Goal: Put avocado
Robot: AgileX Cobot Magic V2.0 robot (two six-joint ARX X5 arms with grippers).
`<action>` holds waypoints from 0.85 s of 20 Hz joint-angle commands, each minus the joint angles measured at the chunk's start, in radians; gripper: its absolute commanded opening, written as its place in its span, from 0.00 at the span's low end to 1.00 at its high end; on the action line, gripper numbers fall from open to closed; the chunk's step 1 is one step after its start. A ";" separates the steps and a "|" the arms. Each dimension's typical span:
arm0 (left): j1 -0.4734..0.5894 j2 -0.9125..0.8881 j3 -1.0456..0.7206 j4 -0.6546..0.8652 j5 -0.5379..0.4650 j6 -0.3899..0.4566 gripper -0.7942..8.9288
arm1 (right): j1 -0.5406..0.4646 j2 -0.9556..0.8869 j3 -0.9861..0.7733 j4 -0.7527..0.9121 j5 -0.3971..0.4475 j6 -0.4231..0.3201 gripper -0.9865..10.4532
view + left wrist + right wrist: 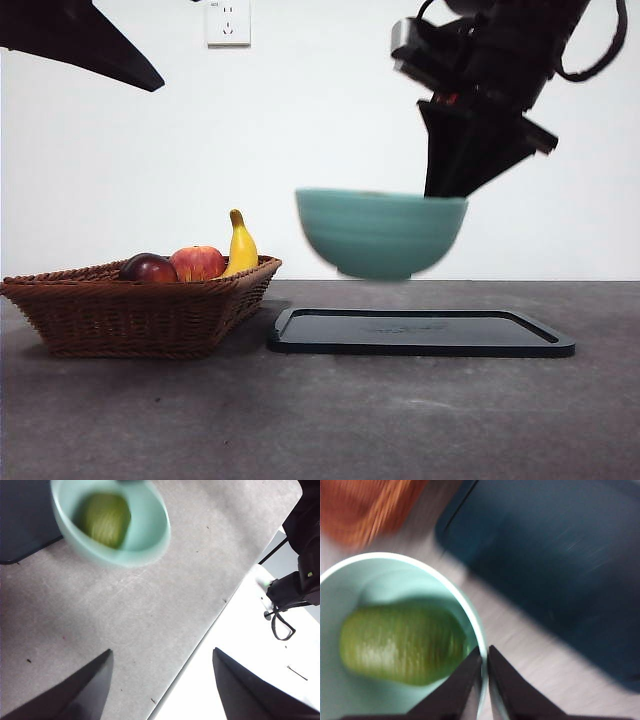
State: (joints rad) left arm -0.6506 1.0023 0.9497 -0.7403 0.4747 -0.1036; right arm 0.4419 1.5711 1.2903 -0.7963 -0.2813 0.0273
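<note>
My right hand point(455, 190) is clamped on the rim of a pale teal ceramic bowl point(381, 232), holding it in the air above the flat black rectangular tray point(420, 331) on the grey counter point(320, 420). The olive-green, egg-shaped avocado point(402, 643) lies inside the bowl. My left hand point(160, 680) waits well off to the side, its jaws spread apart. A brown woven wicker basket point(140, 310) beside the tray holds a dark purple-red fruit point(148, 267), a red apple point(198, 262) and a yellow banana point(240, 246).
</note>
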 commanded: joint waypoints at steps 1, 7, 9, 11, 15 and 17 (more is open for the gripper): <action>-0.008 0.005 0.010 0.008 0.005 -0.001 0.40 | -0.035 0.063 0.091 -0.007 0.002 0.010 0.10; -0.008 0.004 0.010 0.006 0.005 -0.002 0.40 | -0.141 0.278 0.320 -0.035 0.002 -0.010 0.10; -0.008 0.004 0.010 0.006 0.005 -0.002 0.40 | -0.159 0.346 0.356 -0.019 0.002 -0.009 0.10; -0.008 0.004 0.010 0.006 0.005 -0.001 0.40 | -0.165 0.391 0.357 0.011 0.002 -0.009 0.10; -0.008 0.004 0.010 0.006 0.005 -0.002 0.40 | -0.174 0.449 0.357 0.048 0.003 -0.008 0.10; -0.008 0.004 0.010 0.005 0.005 -0.002 0.40 | -0.177 0.466 0.357 0.045 0.004 -0.009 0.10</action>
State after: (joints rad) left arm -0.6506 1.0016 0.9497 -0.7410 0.4747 -0.1036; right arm 0.2619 2.0205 1.6207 -0.7582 -0.2752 0.0227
